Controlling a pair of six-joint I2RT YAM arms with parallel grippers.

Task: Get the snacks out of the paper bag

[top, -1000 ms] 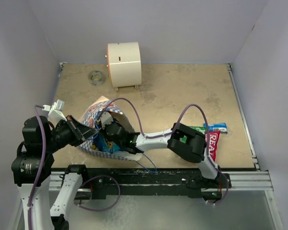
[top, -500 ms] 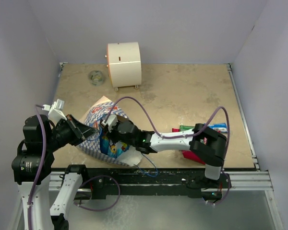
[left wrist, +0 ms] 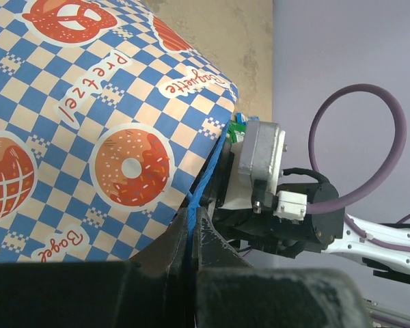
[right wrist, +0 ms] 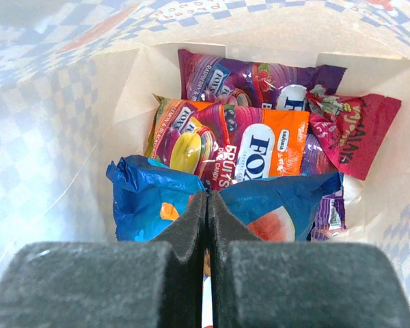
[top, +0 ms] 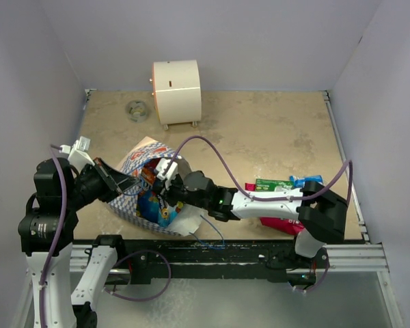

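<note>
The blue-and-white checkered paper bag lies on its side at the front left, its mouth facing right. My left gripper is shut on its blue cord handle at the rim of the bag. My right gripper is at the bag's mouth, shut on a blue snack packet that also shows from above. Deeper in the white inside lie an orange-purple candy packet, a purple one and a red one. Green, blue and red packets lie on the table at the right.
A cream cylindrical box stands at the back. A small round grey object lies to its left. My right arm stretches low across the front of the table. Walls close the table on three sides.
My right arm has drawn back to the right, its elbow swinging toward the right edge, and the blue packet has come further out of the bag's mouth. The left gripper has kept its hold.
</note>
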